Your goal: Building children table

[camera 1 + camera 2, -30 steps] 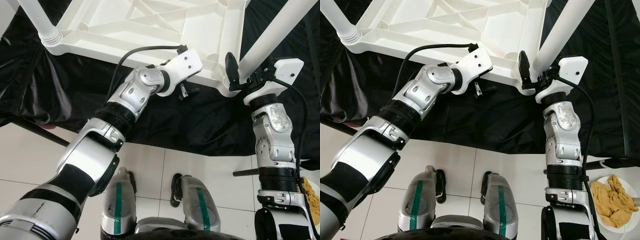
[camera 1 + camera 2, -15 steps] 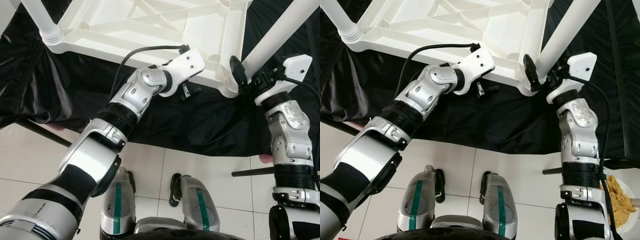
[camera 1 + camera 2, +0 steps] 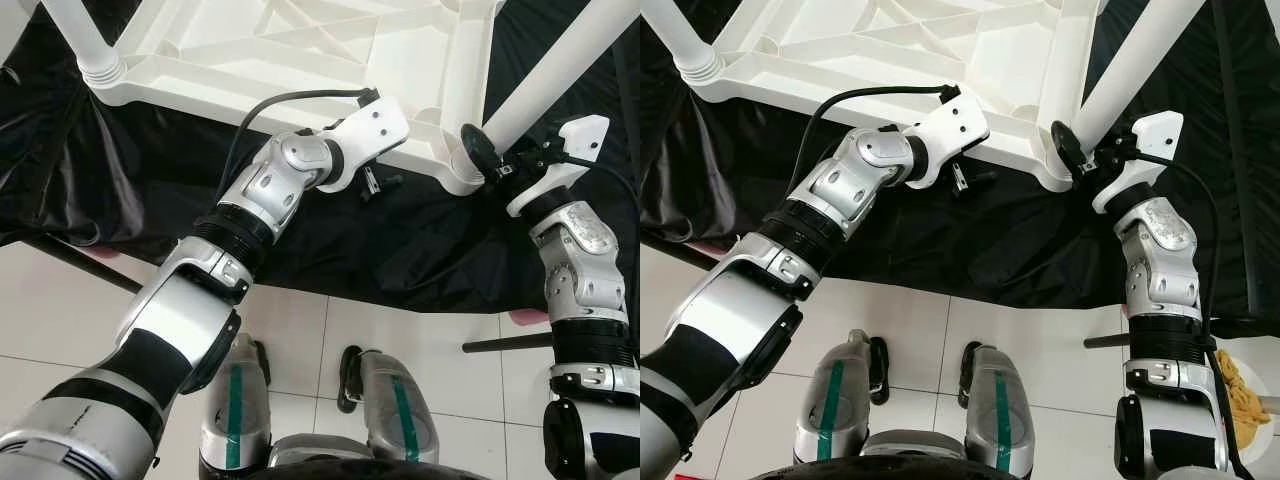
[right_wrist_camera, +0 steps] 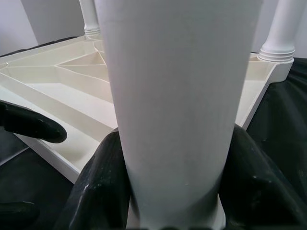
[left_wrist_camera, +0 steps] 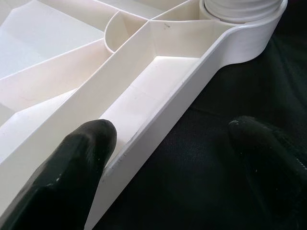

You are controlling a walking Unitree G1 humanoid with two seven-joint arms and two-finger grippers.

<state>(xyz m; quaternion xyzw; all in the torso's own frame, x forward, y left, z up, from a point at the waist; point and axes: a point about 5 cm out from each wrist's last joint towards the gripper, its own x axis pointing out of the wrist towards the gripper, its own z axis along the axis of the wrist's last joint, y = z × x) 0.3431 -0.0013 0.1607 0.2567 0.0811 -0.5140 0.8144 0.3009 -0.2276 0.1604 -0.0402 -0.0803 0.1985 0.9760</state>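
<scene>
A white plastic table (image 3: pixel 300 60) lies upside down on a black cloth, its ribbed underside facing up. My left gripper (image 3: pixel 372 183) is at the table's near rim. In the left wrist view it (image 5: pixel 170 129) stands open astride that rim, one finger inside against the wall, the other outside over the cloth. A white leg (image 3: pixel 545 75) rises slanted from the near right corner socket. My right gripper (image 3: pixel 490 160) is shut on this leg just above the socket; the right wrist view has both fingers (image 4: pixel 103 182) hugging it. Another leg (image 3: pixel 85 45) stands at the left corner.
The black cloth (image 3: pixel 150 170) hangs over the edge toward a tiled floor (image 3: pixel 60 310). A black leg of the table under the cloth stands on the floor at the right. A plate with a yellow cloth (image 3: pixel 1240 400) sits at the lower right. My feet (image 3: pixel 300 400) stand close to the cloth.
My right wrist has swung out to the right and turned around the leg it grips. The left arm has stayed at the rim.
</scene>
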